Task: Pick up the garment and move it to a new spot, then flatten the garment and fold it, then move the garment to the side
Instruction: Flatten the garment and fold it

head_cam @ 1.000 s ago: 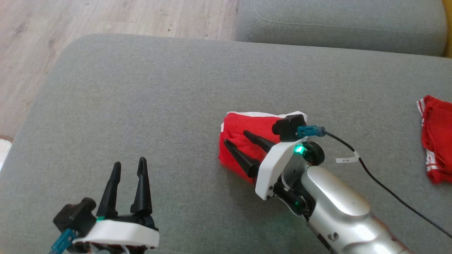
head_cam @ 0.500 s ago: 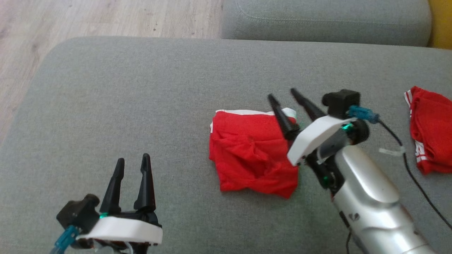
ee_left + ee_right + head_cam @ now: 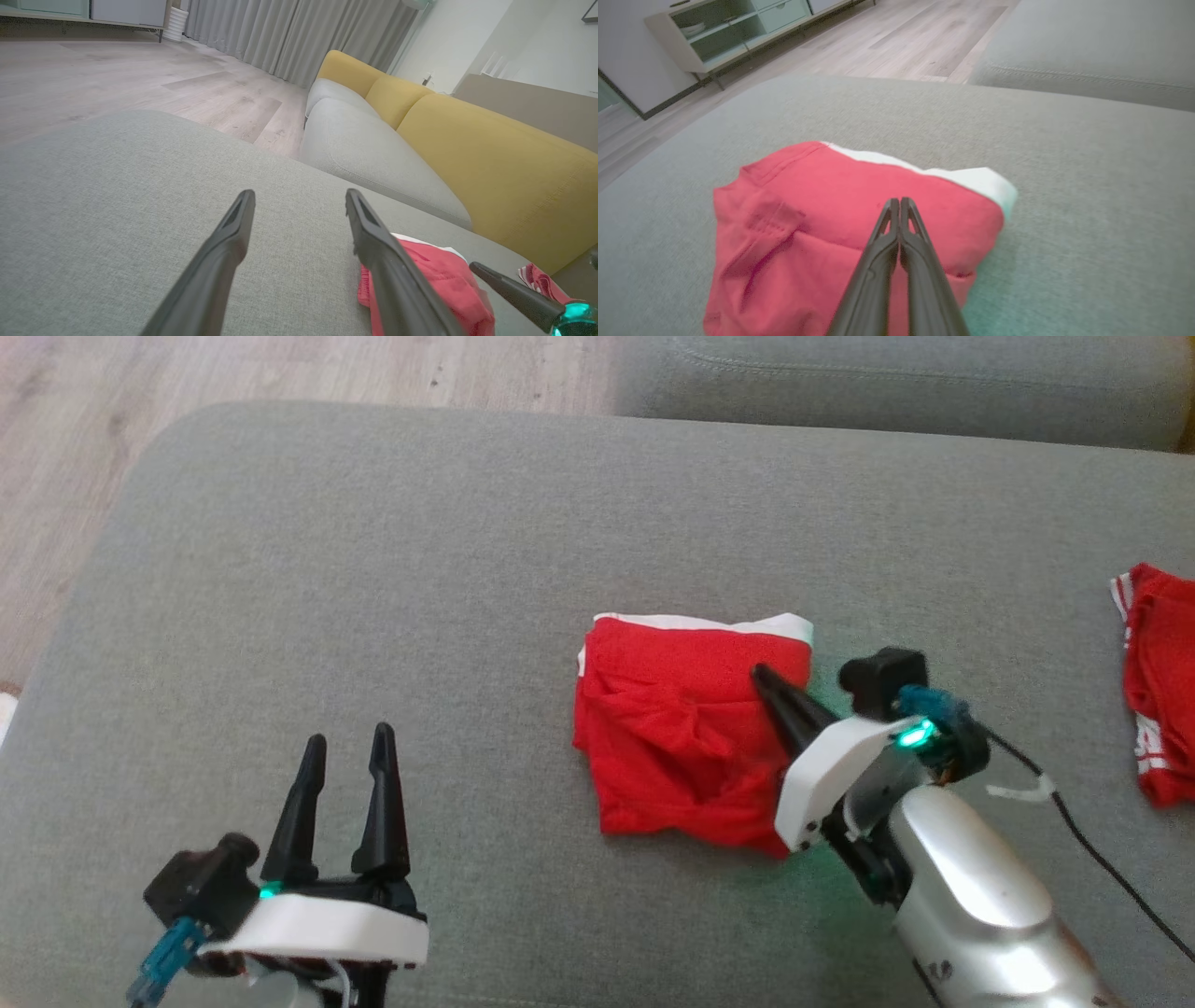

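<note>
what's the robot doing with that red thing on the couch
A two-armed robot is working on a red garment that lies roughly folded on a grey cushion. Its right gripper is shut, fingers together over the garment's right part, with no cloth visibly pinched between them. The left gripper is open over bare cushion, apart from the garment. A second garment, also red, lies off to the right.

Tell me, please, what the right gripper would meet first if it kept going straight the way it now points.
Most likely the red garment: the shut right gripper points at its upper part, just short of the white waistband. Whether the tips touch the cloth is unclear.
</note>
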You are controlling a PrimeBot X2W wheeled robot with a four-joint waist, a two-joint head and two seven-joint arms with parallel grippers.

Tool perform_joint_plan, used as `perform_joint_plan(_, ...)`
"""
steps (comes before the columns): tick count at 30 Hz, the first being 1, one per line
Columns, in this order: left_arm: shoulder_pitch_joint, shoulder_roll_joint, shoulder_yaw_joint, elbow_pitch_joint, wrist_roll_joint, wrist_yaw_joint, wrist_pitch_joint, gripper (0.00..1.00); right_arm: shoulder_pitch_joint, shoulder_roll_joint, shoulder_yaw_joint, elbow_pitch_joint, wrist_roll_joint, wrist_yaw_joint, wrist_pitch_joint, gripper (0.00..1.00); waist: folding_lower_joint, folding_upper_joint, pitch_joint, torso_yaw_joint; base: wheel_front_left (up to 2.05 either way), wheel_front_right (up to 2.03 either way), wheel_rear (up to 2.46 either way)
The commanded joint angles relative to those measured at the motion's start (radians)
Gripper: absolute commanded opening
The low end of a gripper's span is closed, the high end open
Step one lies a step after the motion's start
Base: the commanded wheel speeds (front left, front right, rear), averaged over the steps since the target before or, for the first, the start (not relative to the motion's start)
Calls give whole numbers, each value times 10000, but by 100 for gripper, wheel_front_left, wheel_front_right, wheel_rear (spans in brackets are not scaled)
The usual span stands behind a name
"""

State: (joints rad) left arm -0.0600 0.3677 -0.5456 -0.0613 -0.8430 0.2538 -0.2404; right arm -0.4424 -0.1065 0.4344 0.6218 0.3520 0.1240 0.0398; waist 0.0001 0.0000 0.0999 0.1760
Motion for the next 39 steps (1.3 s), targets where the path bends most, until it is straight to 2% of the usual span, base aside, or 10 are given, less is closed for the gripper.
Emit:
perform_joint_plan(1,-498,160,442,-315,143,-18,-103,100,-197,58,378,-262,75,67,13,0,-1,0,72,106,0,0,0)
perform_joint_plan(13,-543,163,493,-335,174,-1,-114,100,-483,149,2897,-20,759,67,159,0,-1,0,167,487,0,0,0)
perform_joint_plan(22,-464,204,520,-326,159,48,-121,100,-634,-246,5028,42,1434,67,323,0,-1,0,89,464,0,0,0)
perform_joint_plan(25,-385,249,576,-267,108,60,-123,100,-722,-241,5322,82,1810,67,35,0,-1,0,-40,300,0,0,0)
perform_joint_plan(29,-290,298,611,-213,78,89,-111,100,-890,-181,5047,-69,1945,67,-704,0,-1,0,-307,76,0,0,0)
perform_joint_plan(31,-252,324,611,-187,79,91,-104,100,-906,-147,4635,-146,1973,67,-1114,37,-1,0,-485,-37,0,0,0)
perform_joint_plan(32,-237,332,604,-181,81,92,-99,100,-892,-141,4375,-173,1955,67,-1316,69,-1,0,-565,-83,0,0,0)
perform_joint_plan(33,-218,336,599,-165,75,91,-94,100,-858,-136,4090,-187,1919,67,-1520,95,-1,0,-668,-138,0,0,0)
perform_joint_plan(34,-196,343,589,-150,73,90,-87,100,-803,-133,3766,-187,1874,67,-1704,100,-1,0,-756,-184,0,0,0)
perform_joint_plan(39,-43,382,575,-33,122,162,-86,100,-316,-157,1733,-107,1119,67,-2423,100,-1,0,-1157,-454,0,0,0)
